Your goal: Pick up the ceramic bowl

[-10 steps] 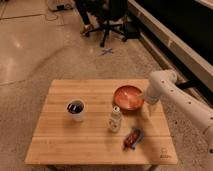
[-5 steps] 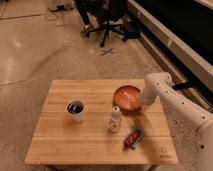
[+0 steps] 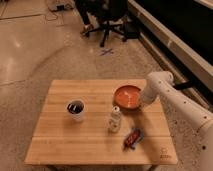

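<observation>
Pale wooden desk [image 3: 90, 137] on a speckled stone floor [image 3: 45, 55], office chair [image 3: 107, 20] far beyond. End effector [image 3: 142, 102] at the ceramic bowl [image 3: 127, 96] rim, grip state impossible to tell. Small bottle [image 3: 115, 120] and red packet [image 3: 133, 138] nearer, white cup [image 3: 76, 110] well left. No legible writing.

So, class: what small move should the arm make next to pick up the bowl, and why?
Probably ease the gripper up, provided it has closed on the bowl's right rim, which is impossible to tell. It sits at that edge already, and the bowl rests flat on the table, with the bottle just in front.
</observation>
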